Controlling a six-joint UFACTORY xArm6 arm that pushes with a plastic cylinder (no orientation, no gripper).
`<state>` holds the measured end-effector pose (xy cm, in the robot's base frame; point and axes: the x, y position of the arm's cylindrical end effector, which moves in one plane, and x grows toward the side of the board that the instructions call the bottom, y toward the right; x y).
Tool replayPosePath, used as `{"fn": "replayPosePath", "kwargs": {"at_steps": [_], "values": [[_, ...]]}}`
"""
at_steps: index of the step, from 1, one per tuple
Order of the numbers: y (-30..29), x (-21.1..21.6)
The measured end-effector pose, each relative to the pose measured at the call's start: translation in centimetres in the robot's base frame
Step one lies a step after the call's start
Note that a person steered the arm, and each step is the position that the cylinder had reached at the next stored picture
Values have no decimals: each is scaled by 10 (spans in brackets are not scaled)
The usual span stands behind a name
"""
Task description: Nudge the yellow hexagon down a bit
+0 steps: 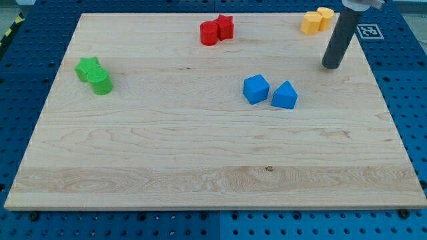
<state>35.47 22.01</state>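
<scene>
While the pale wooden desk point(200, 153) fills the view, my tip point(331, 67), a bare dark rod end with no pincer to open or hold anything, rests near its top right. Up-left of my tip, close but apart, sits the yellow hexagon block point(310, 23), touching a second yellow block point(325, 16) on its upper right; its long axis cannot be told.

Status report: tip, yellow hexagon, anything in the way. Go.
My tip on the board, below and right of the yellow pair. Yellow hexagon at the view's top right, touching the other yellow block. Nothing directly below the hexagon; blue blocks sit lower left.
</scene>
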Motion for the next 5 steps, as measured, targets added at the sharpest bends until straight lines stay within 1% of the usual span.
{"fn": "replayPosePath", "kwargs": {"at_steps": [3, 4, 5], "values": [[-7, 0], [-33, -3], [-42, -10]]}}
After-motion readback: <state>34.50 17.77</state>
